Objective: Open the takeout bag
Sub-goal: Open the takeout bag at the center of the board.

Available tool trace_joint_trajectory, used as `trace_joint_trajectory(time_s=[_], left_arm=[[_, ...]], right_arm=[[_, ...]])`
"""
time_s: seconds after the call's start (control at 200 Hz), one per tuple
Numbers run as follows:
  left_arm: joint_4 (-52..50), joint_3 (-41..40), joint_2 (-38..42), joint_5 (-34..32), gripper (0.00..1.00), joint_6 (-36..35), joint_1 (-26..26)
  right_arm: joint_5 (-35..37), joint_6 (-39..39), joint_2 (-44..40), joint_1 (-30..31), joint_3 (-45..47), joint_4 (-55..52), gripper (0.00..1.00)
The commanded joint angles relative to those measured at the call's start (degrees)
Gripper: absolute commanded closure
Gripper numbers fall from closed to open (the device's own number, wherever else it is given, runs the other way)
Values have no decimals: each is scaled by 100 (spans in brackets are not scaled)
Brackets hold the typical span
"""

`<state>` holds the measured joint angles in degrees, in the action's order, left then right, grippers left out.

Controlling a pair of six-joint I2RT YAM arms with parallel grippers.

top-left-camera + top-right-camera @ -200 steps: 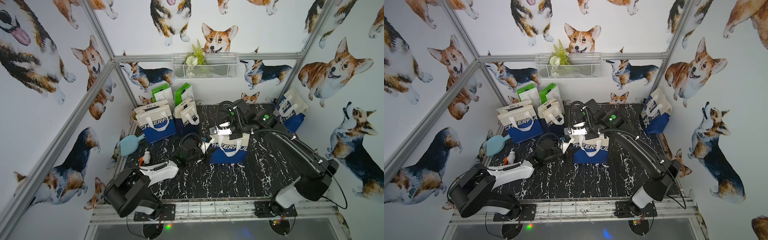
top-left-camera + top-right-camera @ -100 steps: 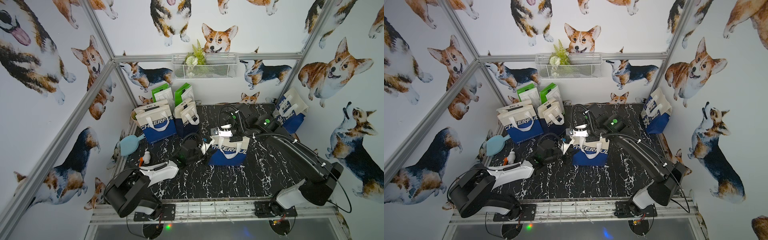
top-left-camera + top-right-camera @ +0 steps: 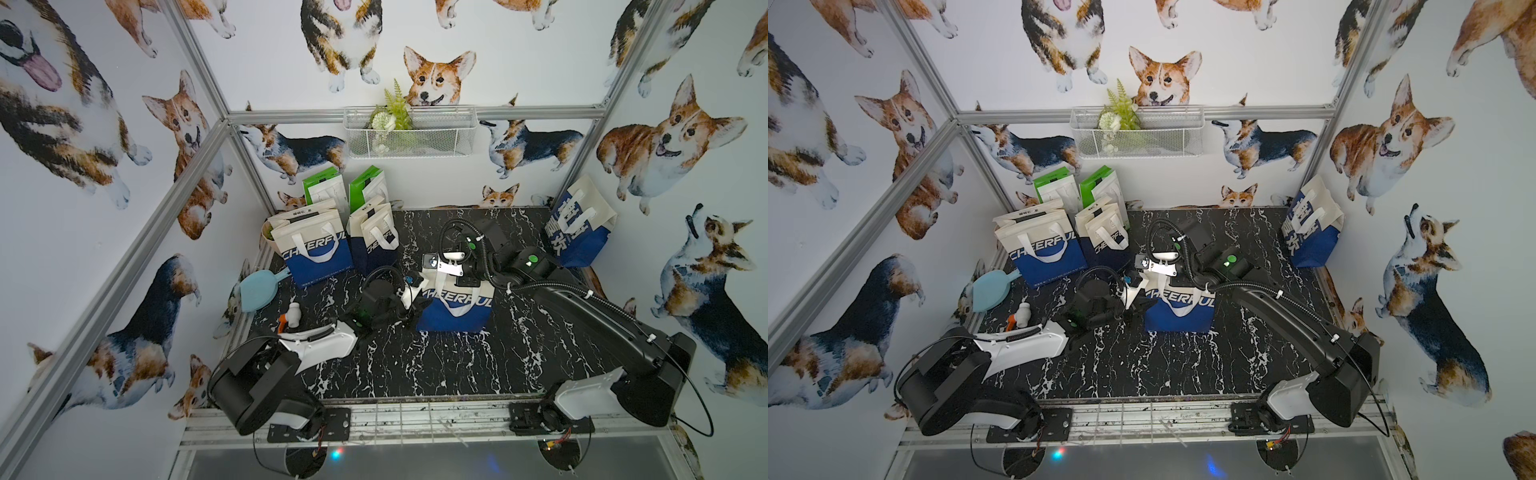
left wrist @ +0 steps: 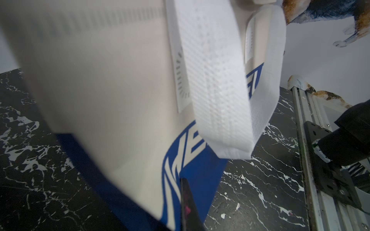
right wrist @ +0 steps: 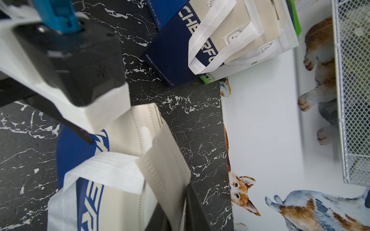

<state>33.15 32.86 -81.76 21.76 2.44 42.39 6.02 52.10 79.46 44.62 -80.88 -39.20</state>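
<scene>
My left hand (image 3: 414, 293) is clamped shut on the left edge of the takeout bag (image 3: 455, 311), with one black finger (image 4: 188, 202) lying on its blue front. My right hand (image 3: 459, 279) sits at the bag's rear top rim, and I cannot tell whether it grips or stands apart. The bag stands upright mid-desk (image 3: 415, 370), its long axis left to right and its printed face toward the arm bases. It reads "CHEERFUL" in pale letters on blue. The upper half is beige, and the handles (image 4: 216, 80) are white and woven.

Soft, even light, faint shadows. Both top views bow at their edges. Up close in the left wrist view, the takeout bag (image 4: 120, 90) is blurred.
</scene>
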Motion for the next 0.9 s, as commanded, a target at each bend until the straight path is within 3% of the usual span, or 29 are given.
trace_joint_trajectory(time_s=[0.0,0.41,0.491,0.546,0.896], left_arm=[[-331,-25,2,-14,100,-24,-11],[-335,-34,11,-23,100,-15,-11],[-335,-34,19,-23,100,-15,-3],[-335,-34,28,-31,100,-15,-6],[-326,-61,46,-75,100,-24,-4]], right_arm=[[144,-195,-80,16,98,92,79],[410,-355,-316,142,484,144,84],[443,-367,-311,170,472,83,90],[466,-362,-308,186,447,28,100],[384,-194,-203,181,-140,-746,100]])
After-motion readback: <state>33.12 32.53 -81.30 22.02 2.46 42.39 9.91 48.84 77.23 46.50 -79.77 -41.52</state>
